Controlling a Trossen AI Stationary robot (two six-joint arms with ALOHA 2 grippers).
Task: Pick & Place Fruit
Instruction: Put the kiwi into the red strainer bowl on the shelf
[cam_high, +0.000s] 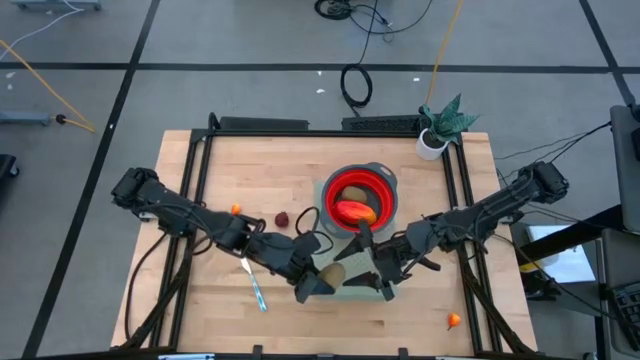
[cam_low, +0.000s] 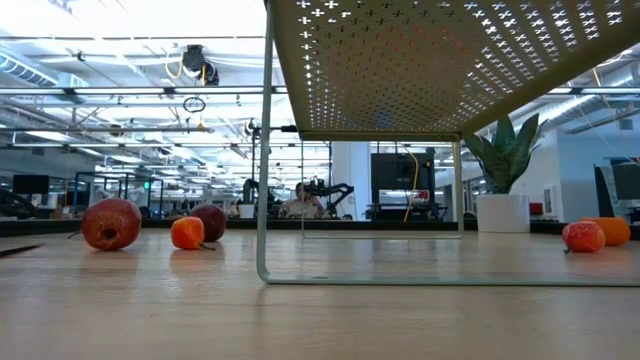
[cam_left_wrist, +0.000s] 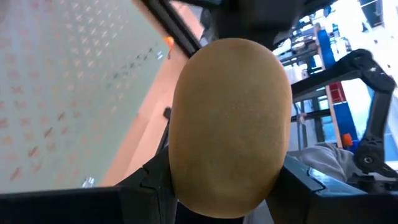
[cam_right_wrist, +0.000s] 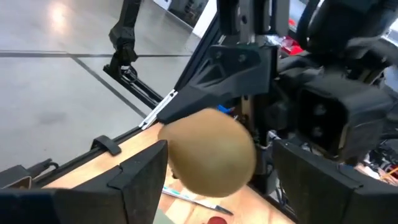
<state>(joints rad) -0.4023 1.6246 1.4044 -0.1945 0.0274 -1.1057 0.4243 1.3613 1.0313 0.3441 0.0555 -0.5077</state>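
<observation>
A brown-green oval fruit (cam_high: 332, 272) is in my left gripper (cam_high: 318, 282), over the left edge of a pale-green perforated stand (cam_high: 358, 285); it fills the left wrist view (cam_left_wrist: 230, 124). My right gripper (cam_high: 385, 272) is open and faces the same fruit (cam_right_wrist: 210, 154) from the right. Its fingers (cam_right_wrist: 140, 177) stand to either side of the fruit, and a gap shows on one side. The elongated red-orange fruit (cam_high: 354, 211) and another brown-green oval (cam_high: 357, 194) lie in the red bowl (cam_high: 383, 187). A dark red ball (cam_high: 283, 218) and orange balls (cam_high: 235, 209) (cam_high: 453, 321) rest on the table. My left gripper is shut on the brown-green oval fruit, pinched between the two fingers (cam_left_wrist: 152, 183) at the sides of its nearer end (cam_left_wrist: 186, 180). The fruit is lifted clear of the table and sticks out beyond the fingertips toward my right gripper.
A knife with a light-blue handle (cam_high: 255, 288) lies near my left arm. The stand's wire legs (cam_low: 265, 200) rise from the table, with fruit balls (cam_low: 110, 222) (cam_low: 584, 236) on either side of them. A potted plant (cam_high: 440, 128) stands at the far right corner.
</observation>
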